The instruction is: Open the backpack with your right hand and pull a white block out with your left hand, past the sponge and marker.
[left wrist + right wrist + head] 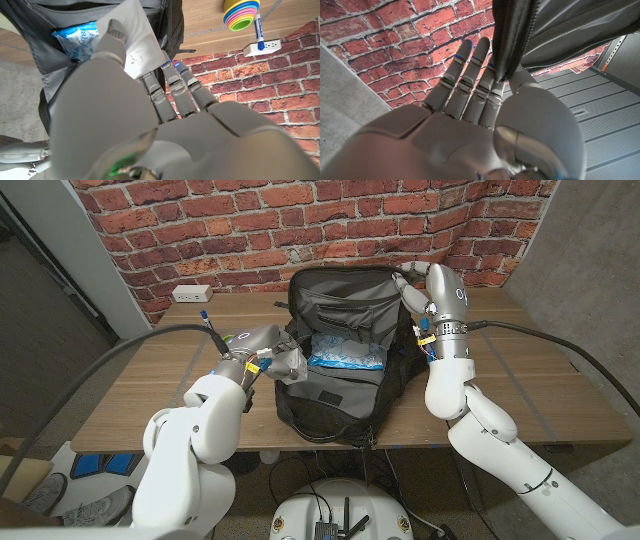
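Left hand (283,366) grips the white block (131,40) at the backpack's (345,395) nine o'clock rim; right hand (413,288) pinches the flap (512,30) at two o'clock.

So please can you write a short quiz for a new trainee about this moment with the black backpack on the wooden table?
1. True or false: the black fabric backpack on the wooden table is zipped shut.
2. Which hand holds up the backpack's open flap? A) left hand B) right hand
3. Fill in: the left hand grips a flat ____ block at the backpack's mouth.

Key:
1. False; it gapes open, and a blue-and-white packet shows inside.
2. B; the flap's edge sits between its thumb and fingers.
3. white
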Robot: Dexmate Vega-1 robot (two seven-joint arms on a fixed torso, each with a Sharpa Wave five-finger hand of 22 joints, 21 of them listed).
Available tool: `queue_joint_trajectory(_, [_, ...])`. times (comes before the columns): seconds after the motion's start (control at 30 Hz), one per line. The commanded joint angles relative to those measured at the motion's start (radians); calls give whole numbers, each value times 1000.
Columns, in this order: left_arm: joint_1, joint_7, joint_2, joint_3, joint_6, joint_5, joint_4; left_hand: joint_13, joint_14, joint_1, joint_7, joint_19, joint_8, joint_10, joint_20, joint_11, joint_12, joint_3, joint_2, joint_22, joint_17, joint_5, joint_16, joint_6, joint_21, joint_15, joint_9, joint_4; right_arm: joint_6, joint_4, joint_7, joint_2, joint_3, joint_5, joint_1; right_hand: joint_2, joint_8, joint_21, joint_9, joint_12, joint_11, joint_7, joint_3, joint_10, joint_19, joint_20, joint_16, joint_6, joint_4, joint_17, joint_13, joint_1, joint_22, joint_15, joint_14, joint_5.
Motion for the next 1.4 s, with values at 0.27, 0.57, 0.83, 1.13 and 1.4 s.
queue_joint_trajectory(0.27, [153,311,2,-140,-28,-252,-3,5,15,12,19,1,-6,5,-157,-1,4,4,101,1,0,5,2,18,-3,-130,4,10,-15,-37,0,-7,9,-18,-39,9,1,8,4,-3,1,0,7,5,-5,-133,-4,11,-1,4,6,5,-1,-63,6,5])
queue_joint_trajectory(0.57, [165,369,45,-174,-4,-319,4,4,12,6,22,-1,-10,2,-158,-1,2,6,104,1,0,5,1,15,-4,-130,5,11,-29,-65,-1,-8,6,-41,-65,9,0,11,4,-3,1,0,8,7,-6,-133,-5,11,-1,6,8,6,-2,-64,6,5])
queue_joint_trajectory(0.83, [171,428,78,-220,-2,-405,14,4,11,2,24,-2,-12,-1,-157,-1,2,7,106,1,0,5,1,15,-4,-130,5,9,-33,-86,-17,-5,5,-67,-95,9,0,14,4,-4,1,0,9,9,-7,-132,-8,12,-2,6,8,7,-2,-65,4,6])
queue_joint_trajectory(1.13, [173,491,104,-274,-2,-529,40,4,10,-2,23,2,-16,-4,-155,-1,1,8,106,2,0,5,1,10,-2,-131,5,7,-41,-108,-23,2,0,-89,-125,7,-1,17,4,-6,5,0,11,7,-11,-133,-14,13,-1,5,9,6,-3,-63,-3,6])
queue_joint_trajectory(1.4, [161,557,131,-297,-4,-619,72,4,5,-8,24,11,-20,-10,-153,-2,-1,9,106,3,-1,4,-1,6,2,-130,6,8,-43,-119,-18,5,-10,-105,-148,7,-2,18,4,-9,5,0,12,4,-16,-132,-19,12,-1,4,7,5,-3,-63,-8,6])
